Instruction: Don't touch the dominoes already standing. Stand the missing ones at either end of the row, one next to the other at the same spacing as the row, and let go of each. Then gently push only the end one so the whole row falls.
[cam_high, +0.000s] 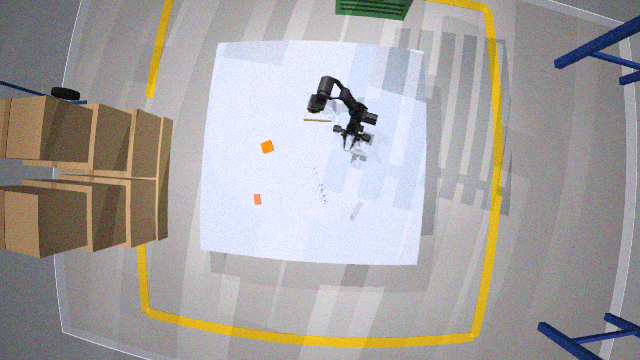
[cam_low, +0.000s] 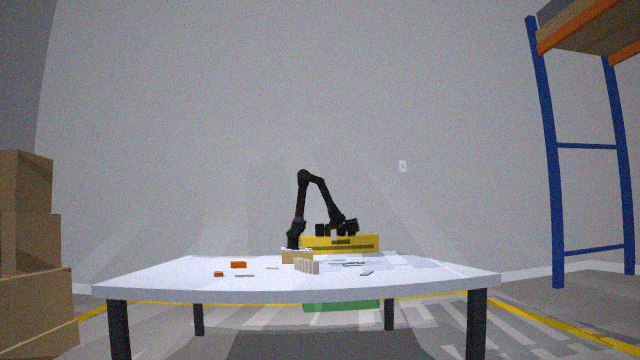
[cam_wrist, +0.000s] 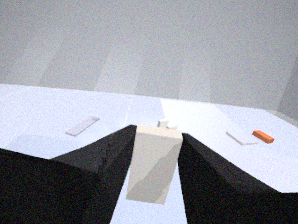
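My gripper (cam_high: 349, 145) (cam_low: 327, 232) (cam_wrist: 157, 136) is shut on a cream domino (cam_wrist: 154, 165), held upright above the white table (cam_high: 240, 240) (cam_low: 280, 289). The row of standing dominoes (cam_high: 318, 186) (cam_low: 306, 265) is in front of the gripper and lower; in the wrist view the row (cam_wrist: 165, 123) shows end-on just over the held domino's top. A loose domino (cam_high: 356, 210) (cam_low: 366, 273) (cam_wrist: 82, 125) lies flat beside the row. Another flat domino (cam_wrist: 241, 137) (cam_low: 244, 275) lies next to a small orange block (cam_wrist: 263, 136) (cam_high: 257, 199) (cam_low: 218, 273).
A larger orange block (cam_high: 267, 146) (cam_low: 238, 264) sits on the table's left half. A tan board stands in front of the arm's base. A yellow crate (cam_low: 345, 243) is behind the table. Cardboard boxes (cam_high: 75, 170) stand left, a blue rack (cam_low: 552, 150) right.
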